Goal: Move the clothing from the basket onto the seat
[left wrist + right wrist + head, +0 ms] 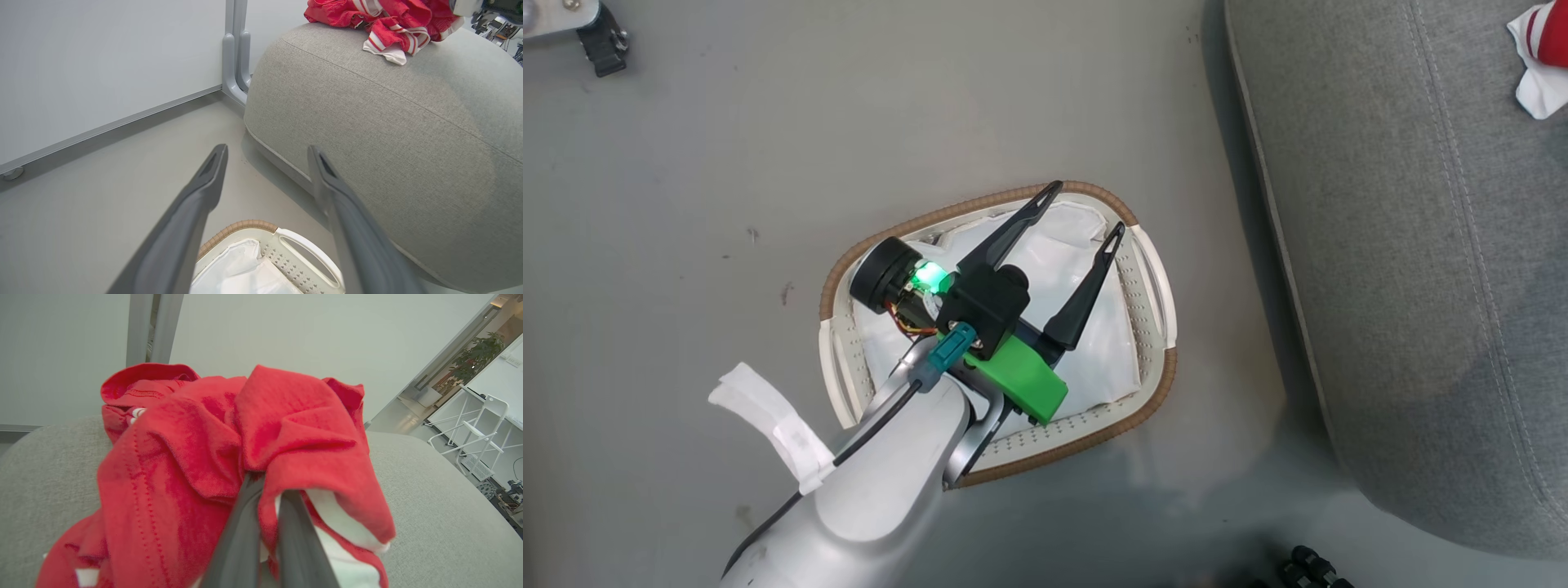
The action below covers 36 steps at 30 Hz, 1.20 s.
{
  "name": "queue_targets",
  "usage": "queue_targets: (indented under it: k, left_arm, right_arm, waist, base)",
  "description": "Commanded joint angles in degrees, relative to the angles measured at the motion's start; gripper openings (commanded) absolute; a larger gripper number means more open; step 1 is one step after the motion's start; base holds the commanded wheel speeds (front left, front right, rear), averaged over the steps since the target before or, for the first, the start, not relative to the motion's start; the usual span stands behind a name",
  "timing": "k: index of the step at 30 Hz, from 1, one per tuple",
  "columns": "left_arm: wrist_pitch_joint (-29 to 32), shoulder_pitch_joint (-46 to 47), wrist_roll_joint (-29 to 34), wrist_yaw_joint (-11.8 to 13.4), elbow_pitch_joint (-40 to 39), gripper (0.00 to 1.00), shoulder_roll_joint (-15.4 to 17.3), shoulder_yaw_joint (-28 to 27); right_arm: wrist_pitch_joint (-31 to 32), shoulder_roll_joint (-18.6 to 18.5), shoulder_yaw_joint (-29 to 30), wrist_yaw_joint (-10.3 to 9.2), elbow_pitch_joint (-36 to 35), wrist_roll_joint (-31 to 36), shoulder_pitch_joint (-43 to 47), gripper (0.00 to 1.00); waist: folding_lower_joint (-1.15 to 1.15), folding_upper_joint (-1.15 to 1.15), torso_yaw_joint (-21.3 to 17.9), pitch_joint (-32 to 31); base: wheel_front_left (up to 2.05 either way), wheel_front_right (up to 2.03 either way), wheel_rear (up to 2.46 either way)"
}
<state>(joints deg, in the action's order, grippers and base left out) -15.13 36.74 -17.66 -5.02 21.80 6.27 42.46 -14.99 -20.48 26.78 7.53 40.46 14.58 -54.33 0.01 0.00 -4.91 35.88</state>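
Note:
The basket (980, 206) stands on the floor with just its white liner (1094, 335) showing inside. My left gripper (1086, 209) hovers open over it, nothing between its fingers; the left wrist view has the same open gripper (267, 151) above the basket's rim (245, 225). The grey seat (1405, 286) lies to the right. Red clothing (384, 20) with white striped trim is heaped on the seat (388, 122), and a corner of the clothing (1553, 33) reaches the head view. My right gripper (267, 486) is shut on a fold of that clothing (184, 449), over the seat (429, 490).
Grey floor (727, 163) surrounds the basket. A white wall panel with a grey post (235, 49) stands behind the seat. A dark bracket (600, 41) sits at the far left, and black parts (1311, 563) near the bottom edge. White chairs (478, 428) stand beyond the seat.

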Motion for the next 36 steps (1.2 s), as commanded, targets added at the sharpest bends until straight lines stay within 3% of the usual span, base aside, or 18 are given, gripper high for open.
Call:
queue_targets:
  k: [1,2,3,4,5,6,7,8,24,36]
  left_arm:
    - [-0.02,-0.78,0.04,0.12,-0.07,1.00,0.40,-0.28]
    - [-0.02,-0.89,-0.08,0.14,-0.02,1.00,0.60,-0.40]
    - [-0.02,-0.98,-0.21,0.13,0.02,1.00,0.81,-0.49]
    - [-0.02,-1.05,-0.20,0.15,0.10,1.00,1.04,-0.54]
    - [-0.02,-1.17,-0.19,0.16,0.23,1.00,1.19,-0.56]
    - [-0.02,-1.28,-0.21,0.15,0.36,1.00,1.29,-0.57]
    - [-0.02,-1.40,-0.25,0.14,0.52,1.00,1.37,-0.53]
    - [-0.02,-1.49,-0.32,0.16,0.65,1.00,1.42,-0.57]
    - [-0.02,-4.72,-2.13,0.99,0.18,1.00,1.29,-3.42]
    - [-0.01,-11.64,-3.59,3.24,-4.24,1.00,0.38,-15.00]
  right_arm:
    - [-0.21,0.36,-0.07,-0.08,-1.03,0.45,0.84,0.00]
    - [-0.22,1.18,-0.36,-0.08,-1.55,0.53,1.39,0.06]
    - [-0.23,2.11,-0.68,-0.08,-2.17,0.50,2.12,0.22]
    - [-0.23,2.76,-1.09,-0.08,-2.69,0.44,2.60,0.29]
    - [-0.24,3.16,-1.56,-0.08,-3.26,0.31,3.05,0.47]
    - [-0.24,3.49,-1.97,-0.08,-3.78,0.16,3.43,0.58]
    - [-0.24,3.92,-2.41,-0.08,-4.35,-0.04,3.91,0.90]
    - [-0.24,4.29,-2.86,-0.08,-4.92,-0.27,4.37,1.00]
    - [-0.20,7.11,-11.61,-0.08,-12.74,-4.17,14.64,1.00]
    - [-0.20,8.87,-17.01,-0.08,-13.74,-7.14,14.08,1.00]
  waist:
    - [-0.01,0.00,-0.76,0.16]
    - [-0.01,0.00,-1.15,0.12]
    - [-0.01,0.00,-1.57,0.04]
    - [-0.01,0.00,-1.94,-0.04]
    - [-0.01,0.00,-2.29,-0.20]
    - [-0.01,0.00,-2.59,-0.40]
    - [-0.01,0.00,-2.92,-0.69]
    - [-0.01,0.00,-3.20,-1.01]
    - [-0.01,0.00,-5.72,-9.63]
    - [-0.01,0.00,-1.22,-18.58]
  base:
    - [0.00,0.00,0.00]
    - [0.00,0.00,0.00]
    - [0.00,0.00,0.00]
    - [0.00,0.00,0.00]
    - [0.00,0.00,0.00]
    - [0.00,0.00,0.00]
    - [0.00,0.00,0.00]
    - [0.00,0.00,0.00]
    - [0.00,0.00,0.00]
    - [0.00,0.00,0.00]
